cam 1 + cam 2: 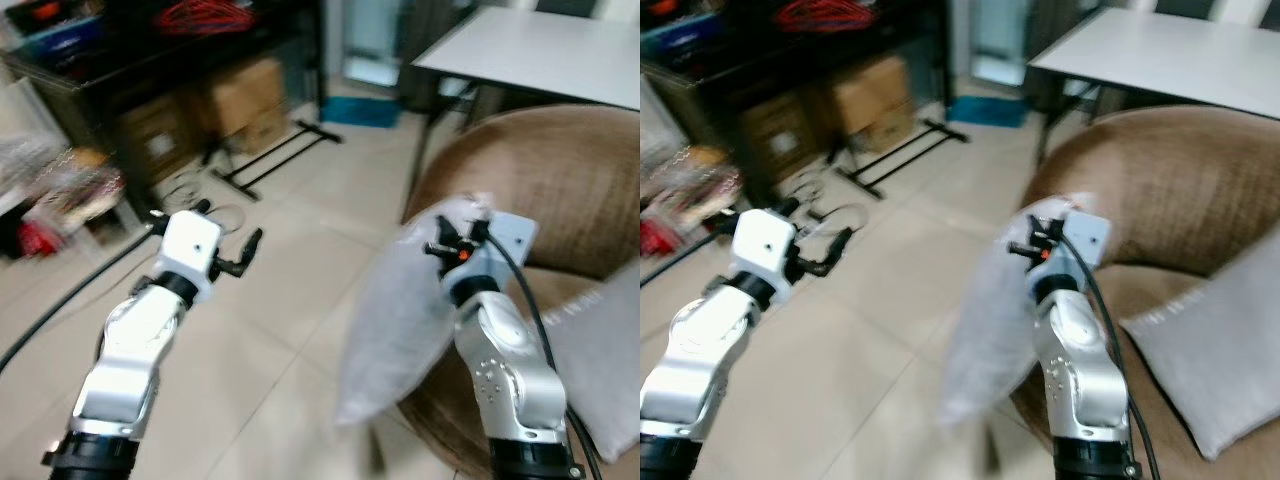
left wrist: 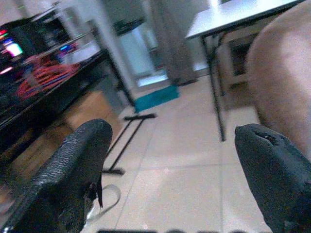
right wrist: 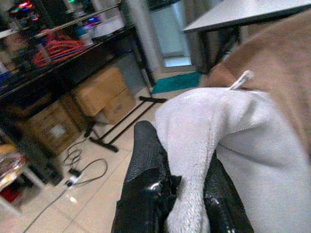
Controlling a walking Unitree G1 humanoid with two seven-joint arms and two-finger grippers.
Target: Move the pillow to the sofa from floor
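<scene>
A: Where is the pillow [image 1: 400,320]?

B: Off the floor [image 1: 290,330]. It hangs from the right gripper [image 3: 187,204], a pale grey, soft thing, its lower end dangling over the tiles just beside the front edge of the sofa [image 1: 560,190]. The head views are blurred there, so its outline is smeared.

A: How does the robot hold it?

B: In the right wrist view the two black fingers [image 3: 146,174] are closed on a bunched fold of the fabric, one on each side, with the cloth squeezed between them. The rest of the pillow billows out past the fingertips toward the brown sofa.

A: And the left gripper [image 2: 175,160]?

B: It is raised over the floor, well apart from the pillow. Its fingers [image 2: 77,165] stand wide apart with nothing between them.

A: Anything already on the sofa?

B: A second grey cushion [image 1: 1225,350] leans on the seat at the robot's right.

A: What lies around?

B: A white table [image 1: 540,50] stands behind the sofa. To the left is a dark shelf [image 1: 150,60] with cardboard boxes [image 1: 240,100] under it and red cable [image 1: 205,15] on top. A black stand [image 1: 275,150] lies on the tiles, and a teal mat [image 1: 360,110] sits near the far wall.
</scene>
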